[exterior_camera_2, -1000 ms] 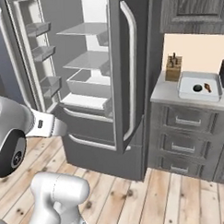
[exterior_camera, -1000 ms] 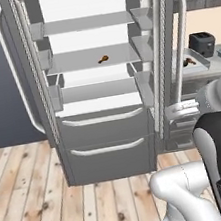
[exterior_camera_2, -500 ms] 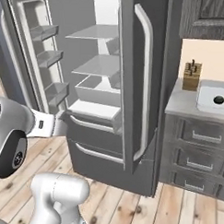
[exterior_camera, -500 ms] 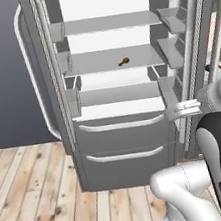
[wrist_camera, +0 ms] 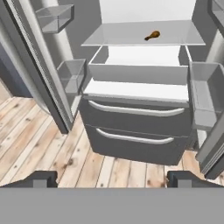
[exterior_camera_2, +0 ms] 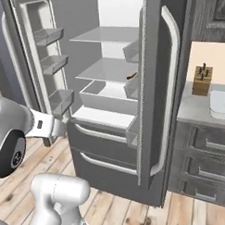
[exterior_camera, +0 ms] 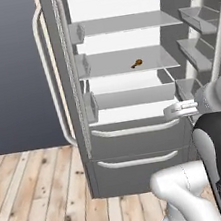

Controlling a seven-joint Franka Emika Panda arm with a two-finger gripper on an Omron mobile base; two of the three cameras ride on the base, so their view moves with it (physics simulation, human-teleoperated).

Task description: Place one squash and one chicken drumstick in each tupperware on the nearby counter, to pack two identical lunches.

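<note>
Driving has shifted both base views a little since a second ago, and the open fridge [exterior_camera: 130, 94] still fills them. One chicken drumstick [wrist_camera: 152, 35] lies on a middle shelf [wrist_camera: 131, 37], at about one o'clock in the hand view. It looks light, stiff and glossy, likely slippery; pinching across the thick end seems safest. Fingers [wrist_camera: 39, 178] are spread wide, holding nothing. On the surface [exterior_camera_2: 197, 111] at three o'clock in the right base view sits a white tupperware [exterior_camera_2: 221, 105], contents unclear.

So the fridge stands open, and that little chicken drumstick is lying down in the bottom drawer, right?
Not quite. The fridge stands open, but the chicken drumstick lies on a shelf above the drawers, not in the bottom drawer, which is shut. The hand view shows it plainly.
</note>
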